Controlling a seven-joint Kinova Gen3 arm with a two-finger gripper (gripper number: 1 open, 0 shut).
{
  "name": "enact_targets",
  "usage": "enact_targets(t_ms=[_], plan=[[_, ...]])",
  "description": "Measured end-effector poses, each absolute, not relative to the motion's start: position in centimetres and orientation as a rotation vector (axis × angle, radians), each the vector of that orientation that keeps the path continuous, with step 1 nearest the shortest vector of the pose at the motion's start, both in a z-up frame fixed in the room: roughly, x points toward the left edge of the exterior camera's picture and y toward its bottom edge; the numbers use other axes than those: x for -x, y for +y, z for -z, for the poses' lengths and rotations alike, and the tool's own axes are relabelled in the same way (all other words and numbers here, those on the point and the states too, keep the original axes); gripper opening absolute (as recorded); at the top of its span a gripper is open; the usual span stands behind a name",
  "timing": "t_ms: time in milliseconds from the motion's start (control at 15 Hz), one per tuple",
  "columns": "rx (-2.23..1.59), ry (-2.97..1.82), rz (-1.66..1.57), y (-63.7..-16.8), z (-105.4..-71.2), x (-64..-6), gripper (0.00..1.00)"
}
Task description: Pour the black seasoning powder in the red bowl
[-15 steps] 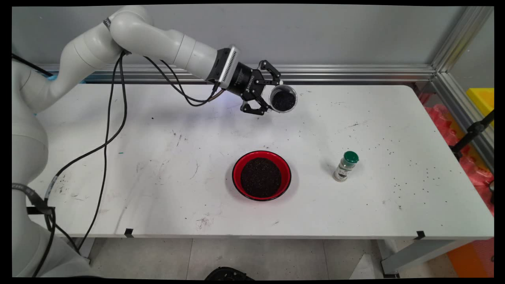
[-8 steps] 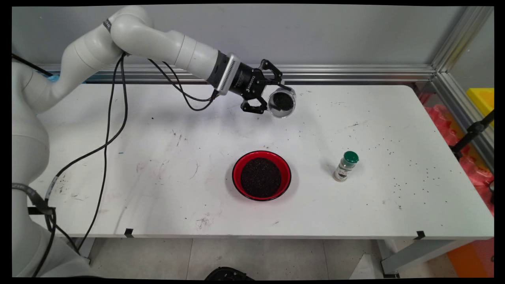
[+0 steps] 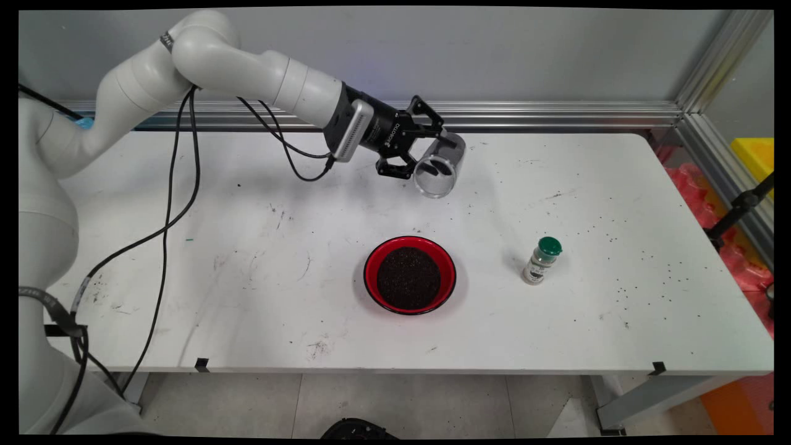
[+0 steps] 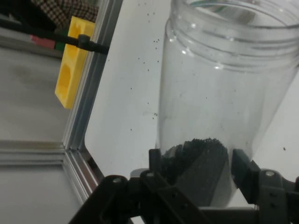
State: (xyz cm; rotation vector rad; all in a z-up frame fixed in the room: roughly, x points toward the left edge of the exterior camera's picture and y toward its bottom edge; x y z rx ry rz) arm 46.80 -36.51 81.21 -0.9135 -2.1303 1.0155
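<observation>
My gripper [image 3: 431, 154] hangs over the table's far middle, shut on a clear plastic jar [image 3: 437, 167]. The jar lies tilted, its open mouth turned toward the near side and still upward. In the hand view the jar [image 4: 224, 88] stands between the two fingers [image 4: 156, 161], with a small heap of dark grains [image 4: 198, 165] at its bottom by my gripper [image 4: 198, 163]. A red bowl [image 3: 371, 259] full of dark grains sits on the table, well nearer than the jar and a little left of it.
A small spice shaker [image 3: 542, 260] with a green lid stands right of the bowl. Dark grains are scattered over the table's right part. An aluminium rail [image 3: 556, 114] runs along the far edge. A yellow block [image 4: 72, 60] lies beyond the rail in the hand view.
The wrist has turned and the jar has tipped further, its mouth swinging down toward the near side. The hand stayed in place. Bowl and shaker have not moved.
</observation>
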Motion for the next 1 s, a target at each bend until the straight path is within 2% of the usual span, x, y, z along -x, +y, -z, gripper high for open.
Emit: enact_targets(t_ms=[1000], plan=[[1.430, -2.023, -1.165, -35.5, -81.2, -45.6, 0.00]])
